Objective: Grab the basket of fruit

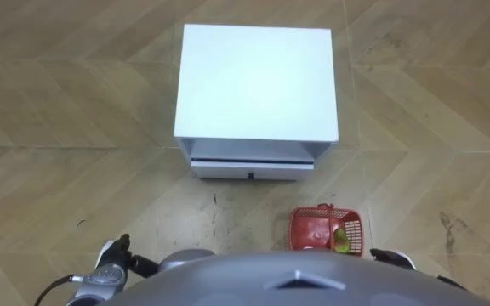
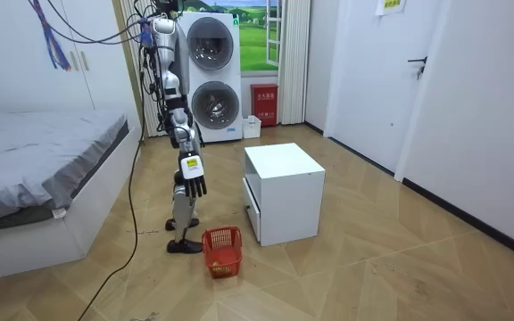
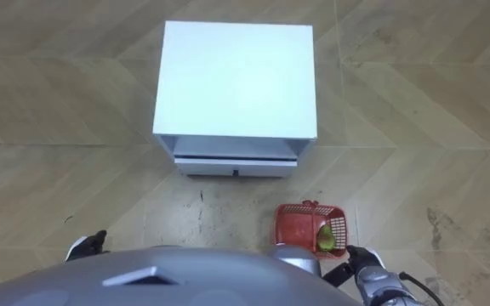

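Observation:
A red plastic fruit basket [image 1: 313,226] [image 2: 222,251] stands on the wooden floor just ahead of me on my right, with a green fruit [image 1: 341,240] inside and its handle up. My right hand [image 2: 192,185] hangs at my side above and behind the basket, fingers relaxed and holding nothing; in the right eye view it shows dark at the lower right [image 3: 361,256], beside the basket. My left hand [image 1: 119,252] shows at the lower left, far from the basket. In the room view I stand upright between the bed and the cabinet.
A white bedside cabinet [image 1: 258,81] [image 2: 284,169] stands straight ahead, its low drawer [image 1: 249,169] slightly out. A bed [image 2: 43,169] lies behind me; stacked washing machines [image 2: 212,76] and a red box [image 2: 264,104] stand by the far wall.

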Available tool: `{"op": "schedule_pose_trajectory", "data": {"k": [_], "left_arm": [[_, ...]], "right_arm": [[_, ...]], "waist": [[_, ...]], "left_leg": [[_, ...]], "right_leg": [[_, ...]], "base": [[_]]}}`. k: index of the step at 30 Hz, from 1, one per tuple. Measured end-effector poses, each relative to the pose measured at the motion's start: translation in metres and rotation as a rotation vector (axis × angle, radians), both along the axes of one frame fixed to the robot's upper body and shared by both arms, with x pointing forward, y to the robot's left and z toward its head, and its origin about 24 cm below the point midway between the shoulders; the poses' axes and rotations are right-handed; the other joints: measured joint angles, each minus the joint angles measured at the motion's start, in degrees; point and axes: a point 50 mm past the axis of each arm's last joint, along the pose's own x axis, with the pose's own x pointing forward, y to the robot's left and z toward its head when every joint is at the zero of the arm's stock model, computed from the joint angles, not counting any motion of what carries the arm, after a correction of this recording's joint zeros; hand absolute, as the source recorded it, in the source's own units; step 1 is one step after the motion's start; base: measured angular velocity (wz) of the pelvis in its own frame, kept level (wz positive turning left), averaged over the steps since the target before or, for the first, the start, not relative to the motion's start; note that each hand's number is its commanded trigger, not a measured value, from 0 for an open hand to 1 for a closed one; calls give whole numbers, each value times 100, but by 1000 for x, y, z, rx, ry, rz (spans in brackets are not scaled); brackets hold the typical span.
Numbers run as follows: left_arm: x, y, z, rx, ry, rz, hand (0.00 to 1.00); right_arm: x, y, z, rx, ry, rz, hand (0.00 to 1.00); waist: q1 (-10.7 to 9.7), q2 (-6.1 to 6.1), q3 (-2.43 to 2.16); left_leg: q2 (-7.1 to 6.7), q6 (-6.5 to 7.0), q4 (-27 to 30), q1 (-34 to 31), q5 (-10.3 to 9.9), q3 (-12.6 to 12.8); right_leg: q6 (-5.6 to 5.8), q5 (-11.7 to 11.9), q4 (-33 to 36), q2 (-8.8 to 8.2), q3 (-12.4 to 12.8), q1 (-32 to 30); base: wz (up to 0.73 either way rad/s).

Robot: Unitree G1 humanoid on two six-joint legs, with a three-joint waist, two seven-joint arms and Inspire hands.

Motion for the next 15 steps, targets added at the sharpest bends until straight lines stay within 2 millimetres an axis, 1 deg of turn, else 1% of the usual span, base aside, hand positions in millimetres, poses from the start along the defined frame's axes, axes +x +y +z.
{"op": "schedule_pose_trajectory", "data": {"k": [4, 8, 9, 15], "left_arm": [[0, 0, 0, -4, 2, -3, 0], [-4, 0, 0, 6, 9, 4, 0], [-5, 0, 0, 6, 11, 5, 0], [-11, 0, -1, 7, 29, 9, 0]], "right_arm": [[0, -1, 0, -9, -11, -2, 0], [-5, -2, 0, -17, -8, -2, 0], [-6, -2, 0, -17, -8, -3, 0], [-8, -1, 0, -15, 3, -5, 0]], "waist": [[-8, 25, -10], [-8, 54, -23], [-9, 45, -28], [-13, 60, -22]], "left_leg": [[3, 0, -1, 0, 0, 3], [1, 0, 14, 21, 0, -18], [1, 0, 14, 27, 0, -18], [3, 1, 2, 102, 0, -42]], "right_leg": [[0, 0, 2, 4, 3, 1], [0, 0, 3, 4, 2, 38], [0, 0, 4, 4, 5, 41], [0, 0, 12, 6, 7, 106]], "base": [[0], [0], [0], [0]]}}
